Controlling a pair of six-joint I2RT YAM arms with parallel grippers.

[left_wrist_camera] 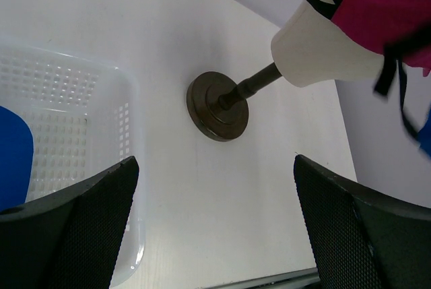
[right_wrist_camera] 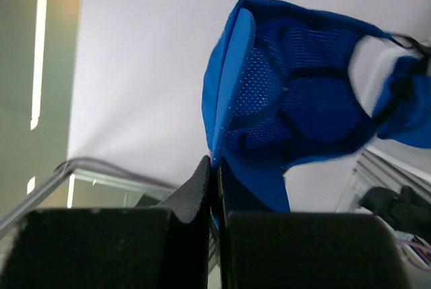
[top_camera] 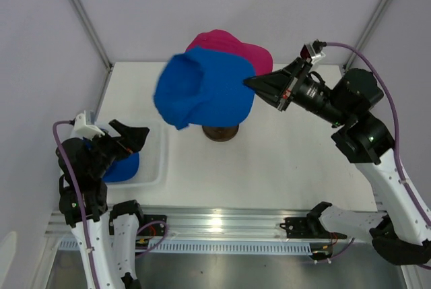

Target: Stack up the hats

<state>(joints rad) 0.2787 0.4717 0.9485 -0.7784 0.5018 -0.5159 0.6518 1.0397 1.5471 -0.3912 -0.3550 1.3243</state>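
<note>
White tabletop (top_camera: 303, 154) enclosed by pale grey walls and slanted metal posts, seen from above with both arm bases along the near rail.

Right arm (top_camera: 367, 134) — raised off the surface, with the elbow high on the right and the forearm reaching level towards the table's middle. Left arm (top_camera: 84, 168) — folded low at the near left corner, its wrist tipped over the white mesh basket (top_camera: 153, 161).

Blue cap (top_camera: 202, 90) — held in the air by its rim above the stand. In the overhead view it covers most of the pink cap (top_camera: 249, 52), but whether the two touch cannot be told. The right wrist view shows its open underside and mesh lining, with the brim edge-on. The pink cap sits on the cream mannequin head (left_wrist_camera: 323, 53), its black straps hanging loose.

Second blue cap (top_camera: 124, 168) — lies inside the basket, partly under the left wrist. Only one corner shows in the left wrist view.

Brown stand base (top_camera: 221, 132) — a round disc on the table just right of the basket, with its rod slanting up to the head.

Right gripper (top_camera: 250, 83) — its fingers are pressed together with blue fabric pinched between them. Left gripper (top_camera: 138, 134) — its fingers are spread wide and hold nothing, and it hovers over the basket's right wall.
</note>
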